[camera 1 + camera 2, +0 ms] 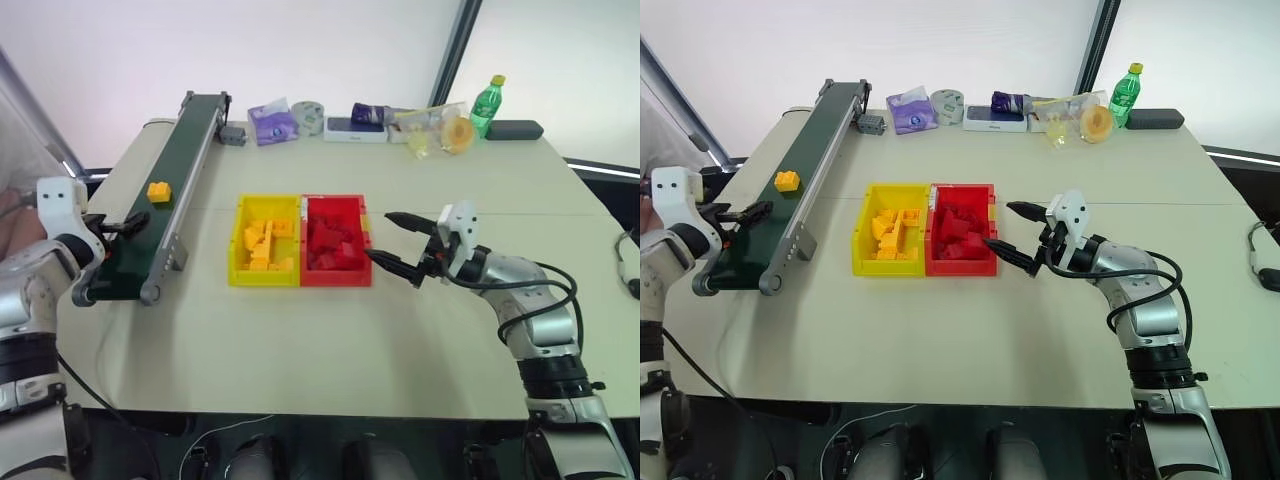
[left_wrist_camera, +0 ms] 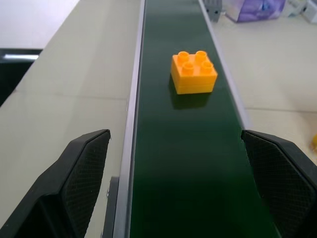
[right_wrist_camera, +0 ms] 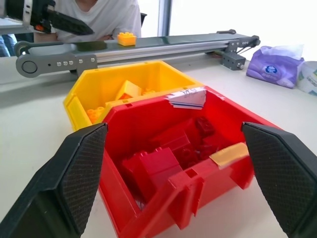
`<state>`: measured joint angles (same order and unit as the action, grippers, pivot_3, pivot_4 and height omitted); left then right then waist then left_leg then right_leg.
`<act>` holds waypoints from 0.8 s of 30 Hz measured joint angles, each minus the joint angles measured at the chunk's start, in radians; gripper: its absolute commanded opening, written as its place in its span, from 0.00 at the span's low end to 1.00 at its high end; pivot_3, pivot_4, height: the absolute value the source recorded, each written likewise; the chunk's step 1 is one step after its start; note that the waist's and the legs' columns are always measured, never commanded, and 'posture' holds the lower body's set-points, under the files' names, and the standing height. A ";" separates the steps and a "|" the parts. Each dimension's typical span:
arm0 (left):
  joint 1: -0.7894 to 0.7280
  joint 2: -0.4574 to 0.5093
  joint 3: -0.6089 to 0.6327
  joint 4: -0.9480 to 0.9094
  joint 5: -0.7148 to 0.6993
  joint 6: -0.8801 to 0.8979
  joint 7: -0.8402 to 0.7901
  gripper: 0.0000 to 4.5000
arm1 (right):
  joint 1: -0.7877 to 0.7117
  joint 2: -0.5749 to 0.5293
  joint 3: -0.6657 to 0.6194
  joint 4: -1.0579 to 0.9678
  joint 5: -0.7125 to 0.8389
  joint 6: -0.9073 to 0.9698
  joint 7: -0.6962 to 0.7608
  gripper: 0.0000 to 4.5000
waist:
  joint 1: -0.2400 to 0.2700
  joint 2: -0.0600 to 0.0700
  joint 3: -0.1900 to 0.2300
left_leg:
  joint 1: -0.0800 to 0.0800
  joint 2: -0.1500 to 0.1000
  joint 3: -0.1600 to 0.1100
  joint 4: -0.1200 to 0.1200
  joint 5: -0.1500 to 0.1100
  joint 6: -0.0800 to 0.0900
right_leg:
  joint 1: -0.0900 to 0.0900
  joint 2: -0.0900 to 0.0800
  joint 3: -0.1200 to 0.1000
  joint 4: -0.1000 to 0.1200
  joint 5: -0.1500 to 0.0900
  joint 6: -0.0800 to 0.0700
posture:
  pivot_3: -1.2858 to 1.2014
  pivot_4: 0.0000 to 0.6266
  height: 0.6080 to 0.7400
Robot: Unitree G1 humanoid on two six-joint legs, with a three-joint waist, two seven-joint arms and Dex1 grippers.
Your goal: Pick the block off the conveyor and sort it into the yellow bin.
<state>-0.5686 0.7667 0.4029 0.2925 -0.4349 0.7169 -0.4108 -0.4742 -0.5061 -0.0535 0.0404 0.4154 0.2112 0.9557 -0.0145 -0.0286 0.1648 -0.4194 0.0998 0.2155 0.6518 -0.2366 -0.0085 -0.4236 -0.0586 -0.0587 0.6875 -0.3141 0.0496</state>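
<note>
The block (image 1: 158, 191), a small yellow-orange brick with studs up, lies on the dark green belt of the conveyor (image 1: 182, 150) at the table's left. My left gripper (image 1: 125, 224) hangs open over the belt's near end, pointing along it, with the block (image 2: 193, 72) a short way ahead of its fingers and apart from them. The yellow bin (image 1: 262, 279) stands mid-table with several yellow bricks in it. My right gripper (image 1: 380, 237) is open and empty, just right of the red bin joined to it.
The red bin (image 1: 335, 279) holds several red bricks. Along the far edge lie a purple tissue pack (image 1: 271, 122), a tape roll, a green bottle (image 1: 487, 104) and a black case (image 1: 515, 129). A person in a white shirt (image 3: 106, 17) sits beyond the conveyor.
</note>
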 measured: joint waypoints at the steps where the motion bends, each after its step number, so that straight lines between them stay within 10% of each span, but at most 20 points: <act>1: -0.011 -0.002 -0.004 0.011 0.006 -0.002 0.000 0.99 | 0.001 0.000 0.000 0.000 0.000 0.000 -0.001 1.00 | 0.001 0.000 0.000 | 0.000 0.000 0.000 0.000 0.000 0.000 | 0.000 0.000 0.000 0.000 0.000 0.000 | 0.52 0.24 1.00; 14: -0.035 -0.026 -0.037 0.040 0.029 -0.021 -0.024 0.99 | 0.006 -0.001 0.000 -0.007 0.000 0.001 -0.006 1.00 | -0.003 0.000 0.000 | 0.000 0.000 0.000 0.000 0.000 0.000 | 0.000 0.001 0.000 0.000 0.000 0.000 | 0.52 0.24 1.00; 21: -0.017 -0.027 -0.038 0.040 0.041 -0.005 -0.024 0.34 | 0.006 -0.002 0.000 -0.010 0.001 0.003 -0.007 1.00 | -0.002 0.000 0.000 | 0.000 0.000 0.000 0.000 0.000 0.000 | 0.000 0.000 0.000 0.001 0.000 0.000 | 0.52 0.24 1.00; 24: -0.013 -0.027 -0.031 0.038 0.042 -0.007 -0.018 0.29 | 0.006 -0.002 0.000 -0.010 0.001 0.003 -0.007 1.00 | -0.002 0.000 0.000 | 0.000 0.000 0.000 0.000 0.000 0.000 | 0.000 0.000 0.000 0.001 0.000 0.000 | 0.52 0.24 1.00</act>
<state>-0.5816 0.7398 0.3714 0.3304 -0.3925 0.7099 -0.4284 -0.4678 -0.5084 -0.0535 0.0301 0.4160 0.2142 0.9489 -0.0169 -0.0286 0.1648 -0.4196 0.1000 0.2154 0.6520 -0.2366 -0.0086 -0.4239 -0.0582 -0.0589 0.6881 -0.3141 0.0496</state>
